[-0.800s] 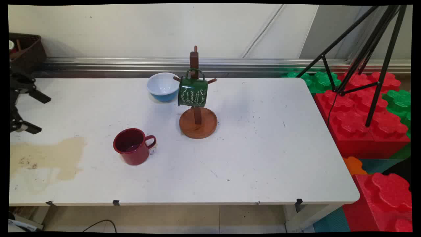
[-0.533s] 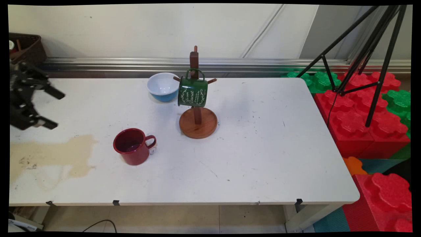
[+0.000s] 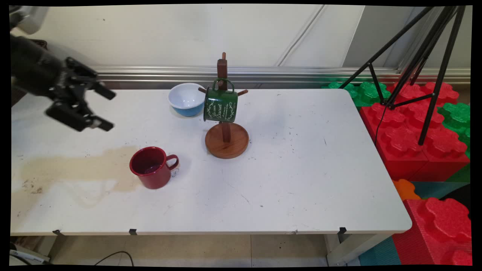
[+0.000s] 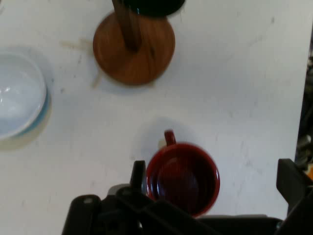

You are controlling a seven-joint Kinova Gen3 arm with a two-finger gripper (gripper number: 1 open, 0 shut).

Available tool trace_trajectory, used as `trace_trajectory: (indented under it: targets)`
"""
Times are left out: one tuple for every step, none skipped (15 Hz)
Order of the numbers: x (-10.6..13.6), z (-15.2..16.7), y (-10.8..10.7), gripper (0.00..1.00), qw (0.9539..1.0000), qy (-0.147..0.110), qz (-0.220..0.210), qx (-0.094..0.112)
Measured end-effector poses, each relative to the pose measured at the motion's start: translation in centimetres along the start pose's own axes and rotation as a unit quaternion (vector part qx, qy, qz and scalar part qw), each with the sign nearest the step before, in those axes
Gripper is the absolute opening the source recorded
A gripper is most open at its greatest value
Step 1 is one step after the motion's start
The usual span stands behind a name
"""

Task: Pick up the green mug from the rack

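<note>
My black gripper [image 3: 110,110] hangs open and empty above the table's left side, its fingers pointing right. A dark red mug [image 3: 150,167] stands upright below and to the right of it, handle to the right. In the hand view the red mug [image 4: 183,177] lies between the two spread fingers [image 4: 138,174]. A green enamel mug [image 3: 220,104] hangs by its handle on a wooden mug tree [image 3: 226,137]. Behind and left of the tree sits a bowl [image 3: 186,98], white inside and blue outside.
A tan shadow of the arm spreads over the table's left front. Red and green foam blocks [image 3: 414,128] and a black tripod [image 3: 418,64] stand off the right edge. A metal rail [image 3: 301,73] runs along the wall behind the white table [image 3: 308,177].
The gripper has come in from the left edge, moving right toward the red mug. Mugs, bowl and tree have stayed put.
</note>
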Motion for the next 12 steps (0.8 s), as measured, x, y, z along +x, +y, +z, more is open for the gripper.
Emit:
trace_trajectory:
  targets:
    - [0.7, 0.6, -0.1, 1.00, 0.9999, 0.009, -0.004, -0.002]
    - [1.3, 1.1, -0.2, 1.00, 0.9998, 0.017, -0.007, -0.004]
    - [1.7, 1.5, -0.2, 1.00, 0.9997, 0.022, -0.010, -0.005]
    - [2.2, 2.1, -0.3, 1.00, 0.9994, 0.030, -0.014, -0.008]
    - [2.6, 2.5, -0.3, 1.00, 0.9992, 0.035, -0.017, -0.009]
    - [3.1, 3.2, -0.3, 1.00, 0.9988, 0.042, -0.021, -0.012]
    - [3.7, 3.9, -0.4, 1.00, 0.9983, 0.050, -0.026, -0.015]
    - [4.2, 4.6, -0.4, 1.00, 0.9977, 0.057, -0.031, -0.018]
    - [4.6, 5.3, -0.4, 1.00, 0.9972, 0.063, -0.036, -0.019]
    - [5.0, 6.1, -0.5, 1.00, 0.9966, 0.069, -0.041, -0.020]
    - [5.4, 6.9, -0.5, 1.00, 0.9960, 0.074, -0.047, -0.020]
    - [5.7, 7.6, -0.5, 1.00, 0.9954, 0.077, -0.052, -0.020]
